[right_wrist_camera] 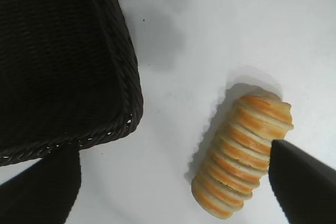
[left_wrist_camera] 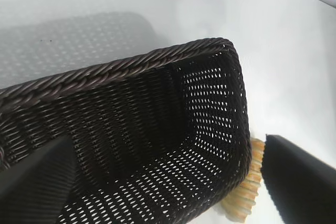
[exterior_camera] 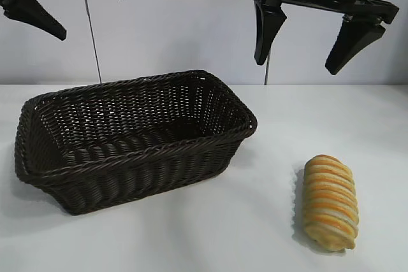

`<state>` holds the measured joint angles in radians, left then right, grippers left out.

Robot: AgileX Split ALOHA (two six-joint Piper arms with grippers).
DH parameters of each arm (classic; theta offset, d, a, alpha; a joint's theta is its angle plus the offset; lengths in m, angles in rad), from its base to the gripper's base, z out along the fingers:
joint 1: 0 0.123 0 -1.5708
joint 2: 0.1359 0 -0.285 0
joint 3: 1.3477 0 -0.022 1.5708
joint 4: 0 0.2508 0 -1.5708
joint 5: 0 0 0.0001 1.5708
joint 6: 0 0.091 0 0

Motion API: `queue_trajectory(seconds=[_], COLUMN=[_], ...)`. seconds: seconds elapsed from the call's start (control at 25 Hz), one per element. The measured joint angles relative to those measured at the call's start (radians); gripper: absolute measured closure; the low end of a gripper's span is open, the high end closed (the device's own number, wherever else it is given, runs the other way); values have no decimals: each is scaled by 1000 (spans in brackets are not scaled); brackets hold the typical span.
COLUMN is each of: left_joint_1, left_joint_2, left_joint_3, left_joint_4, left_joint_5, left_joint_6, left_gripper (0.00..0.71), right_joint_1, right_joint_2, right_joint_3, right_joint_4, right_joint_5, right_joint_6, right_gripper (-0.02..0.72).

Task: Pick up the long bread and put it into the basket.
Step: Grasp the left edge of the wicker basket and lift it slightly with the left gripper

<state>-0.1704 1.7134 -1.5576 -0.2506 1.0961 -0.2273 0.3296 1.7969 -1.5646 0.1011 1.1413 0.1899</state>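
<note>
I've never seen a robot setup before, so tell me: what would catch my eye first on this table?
Probably the big dark wicker basket, empty, on the left of the white table. Next the striped long bread, lying alone near the front right, apart from it. Overhead hang two black claws, both open: the right gripper above the bread's side, the left gripper at the top left corner.

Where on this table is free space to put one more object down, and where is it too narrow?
The widest bare table lies in front, below the basket and left of the long bread. The strip behind the bread, under the open right gripper, is free too. The inside of the basket looks empty. The gap between basket and bread is the tightest spot.
</note>
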Motion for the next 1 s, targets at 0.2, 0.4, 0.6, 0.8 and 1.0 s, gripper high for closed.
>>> queue_trajectory(seconds=[0.2, 0.4, 0.6, 0.8, 1.0], left_joint_1=[-1, -1, -1, -1, -1], left_joint_2=[-45, -45, -36, 36, 98], left_joint_3=[140, 343, 485, 504, 504], left_joint_4=[77, 42, 15, -6, -56], left_joint_5=[21, -125, -317, -384, -427], left_joint_6=[-30, -37, -37, -24, 5], left_gripper=[16, 16, 16, 16, 16], right_joint_1=[0, 0, 0, 0, 0], right_joint_2=[0, 0, 0, 0, 0], right_joint_3=[0, 0, 0, 0, 0], right_joint_4=[0, 0, 0, 1, 1], right_joint_5=[0, 0, 0, -6, -16], right_joint_6=[0, 0, 0, -1, -1], right_gripper=[8, 8, 8, 8, 8])
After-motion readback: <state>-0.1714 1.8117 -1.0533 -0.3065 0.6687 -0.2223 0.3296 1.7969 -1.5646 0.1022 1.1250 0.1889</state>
